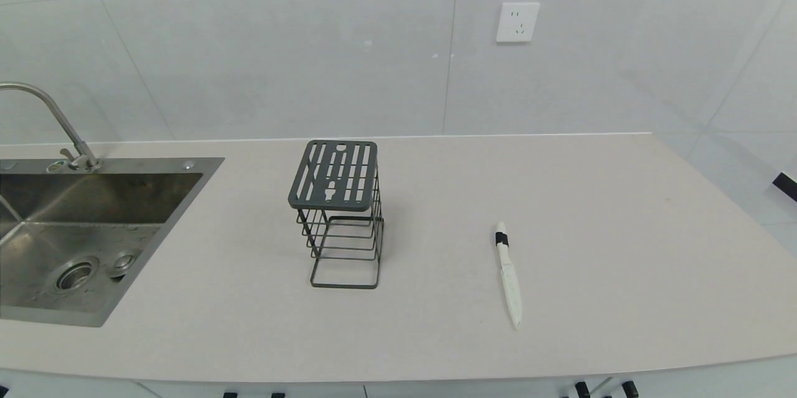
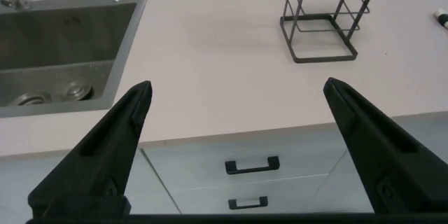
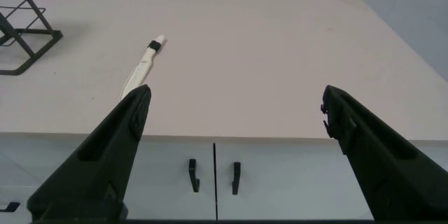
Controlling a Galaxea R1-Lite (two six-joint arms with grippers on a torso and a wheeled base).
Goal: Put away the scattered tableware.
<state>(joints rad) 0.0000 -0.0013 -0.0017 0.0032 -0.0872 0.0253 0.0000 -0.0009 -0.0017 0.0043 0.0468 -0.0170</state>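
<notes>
- The left pincer (image 2: 236,84) is wide open and holds nothing. It hangs out in front of the counter (image 1: 591,230).
- The right pincer (image 3: 236,89) is wide open too, with nothing in it.
- The white knife (image 1: 507,273) lies flat on the counter, well to the right of the dark wire rack (image 1: 339,211).
- Its black band may mark the handle end.
- The head view shows the rack's slotted top and the sink (image 1: 93,189).
- The left wrist view shows drawer handles (image 2: 252,171) under the counter, and the right wrist view shows door handles (image 3: 192,175).
</notes>
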